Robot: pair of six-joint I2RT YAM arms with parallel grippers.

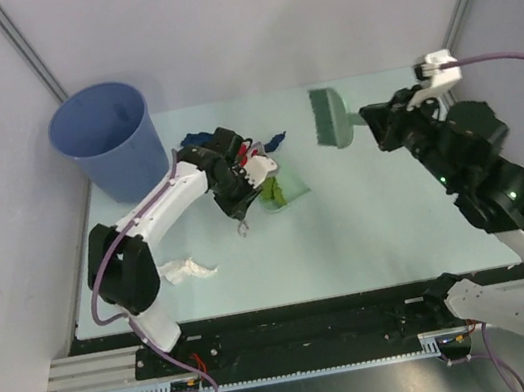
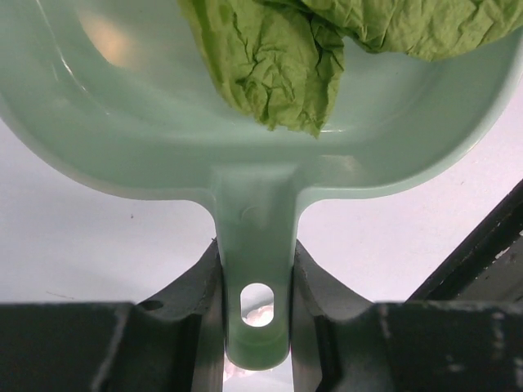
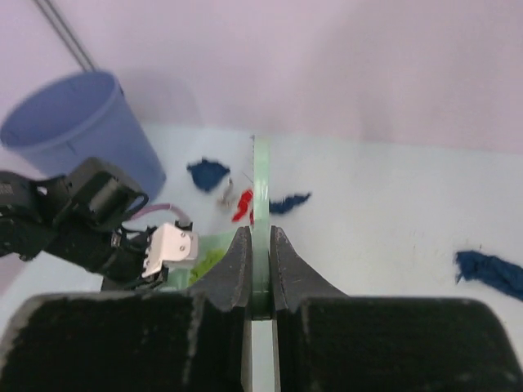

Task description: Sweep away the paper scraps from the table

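My left gripper (image 1: 240, 185) is shut on the handle of the mint-green dustpan (image 1: 289, 189). In the left wrist view its jaws (image 2: 255, 273) clamp the handle, and an olive-green paper wad (image 2: 278, 57) lies in the pan (image 2: 122, 139). My right gripper (image 1: 376, 120) is shut on the handle of the mint-green brush (image 1: 332, 115), held above the far middle of the table (image 1: 379, 226). The right wrist view (image 3: 261, 245) shows dark blue scraps (image 3: 208, 173) (image 3: 290, 202) (image 3: 490, 273), a red scrap (image 3: 243, 206) and a small grey one (image 3: 225, 196) on the table. A white wad (image 1: 185, 268) lies near left.
A blue bucket (image 1: 110, 141) stands at the far left corner, just behind the left arm; it also shows in the right wrist view (image 3: 78, 131). White walls with metal corner rails enclose the table. The black base rail runs along the near edge.
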